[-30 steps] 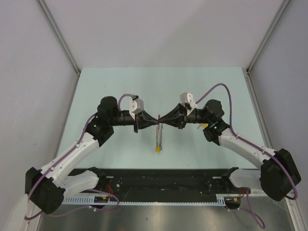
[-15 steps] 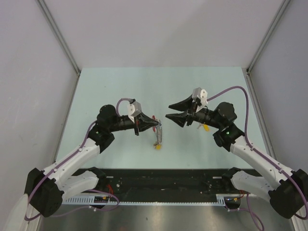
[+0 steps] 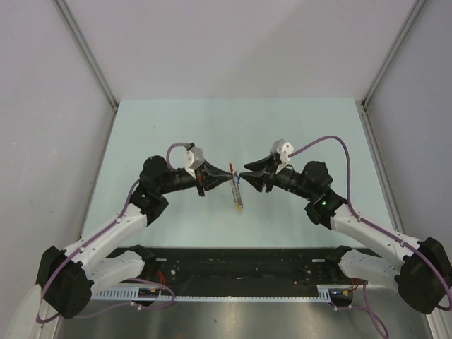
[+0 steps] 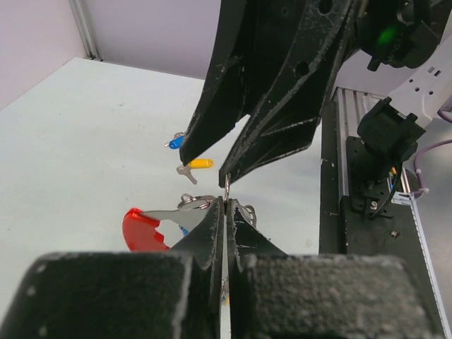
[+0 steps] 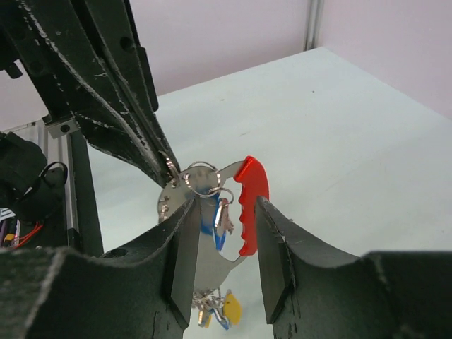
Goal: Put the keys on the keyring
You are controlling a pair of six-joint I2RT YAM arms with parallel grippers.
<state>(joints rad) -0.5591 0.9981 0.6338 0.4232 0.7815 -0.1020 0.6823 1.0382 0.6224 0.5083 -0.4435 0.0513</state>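
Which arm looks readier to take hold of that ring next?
Right. The right gripper is open with the keyring just beyond its fingertips; the left gripper is shut, holding it.

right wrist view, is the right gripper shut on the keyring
No, the right gripper is open, its fingers standing apart with the keyring showing in the gap between them.

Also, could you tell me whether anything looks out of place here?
Nothing looks damaged or spilled. The left gripper grips the keyring, and the open right gripper is just short of it. Only a blue-tagged key and a yellow-tagged key lie loose on the table, off the ring.
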